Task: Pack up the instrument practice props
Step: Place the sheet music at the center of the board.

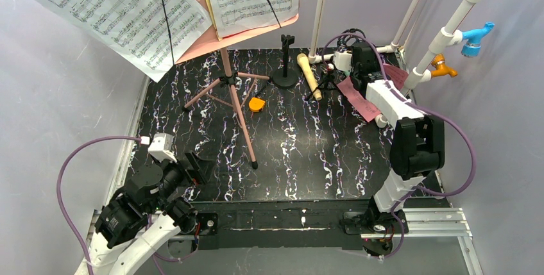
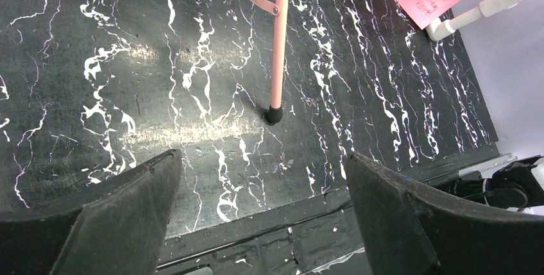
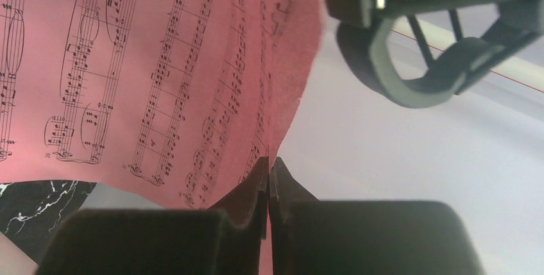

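Black marbled table, grey walls. The beige microphone lies front-to-back, head rearward. The right gripper pinches the red sheet; the left gripper gapes.

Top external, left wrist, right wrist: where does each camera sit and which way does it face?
Top external: above and behind the arm bases, looking down on the marbled table; both arms show.
Left wrist: on the left arm, looking down at the pink tripod leg; open left hand below.
Right wrist: on the right arm, facing the pink music sheet pinched in the shut right hand.
Shared: top and left wrist show that leg.
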Available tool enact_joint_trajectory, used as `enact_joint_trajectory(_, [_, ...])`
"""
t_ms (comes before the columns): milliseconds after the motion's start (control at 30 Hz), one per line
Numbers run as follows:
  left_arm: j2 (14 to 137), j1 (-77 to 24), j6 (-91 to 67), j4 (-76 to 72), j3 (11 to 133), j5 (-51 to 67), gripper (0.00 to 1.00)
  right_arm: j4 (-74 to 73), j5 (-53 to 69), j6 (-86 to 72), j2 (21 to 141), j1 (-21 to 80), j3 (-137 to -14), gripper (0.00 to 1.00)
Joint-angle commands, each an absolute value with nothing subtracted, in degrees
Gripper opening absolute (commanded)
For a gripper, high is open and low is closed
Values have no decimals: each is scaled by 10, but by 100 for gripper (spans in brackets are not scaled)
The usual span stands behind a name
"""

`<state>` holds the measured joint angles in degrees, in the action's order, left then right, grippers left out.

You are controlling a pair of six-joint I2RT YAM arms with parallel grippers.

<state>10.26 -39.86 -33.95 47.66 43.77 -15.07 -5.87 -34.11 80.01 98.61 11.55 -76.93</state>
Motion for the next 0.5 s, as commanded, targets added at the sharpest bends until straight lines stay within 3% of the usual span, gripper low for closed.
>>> enact_joint_trajectory(0, [98, -396, -342, 486, 442, -159, 98, -28, -360, 788, 996, 108, -764, 10])
enact_joint_trajectory(167, [101, -396, -342, 486, 444, -158, 98, -28, -362, 788, 998, 105, -752, 14])
enact_joint_trajectory(267, [102, -396, -342, 486, 445, -157, 98, -27, -364, 787, 1001, 104, -749, 23])
enact_joint_trajectory(467, [101, -396, -340, 489, 450, -156, 98, -31, -370, 776, 999, 102, -751, 62])
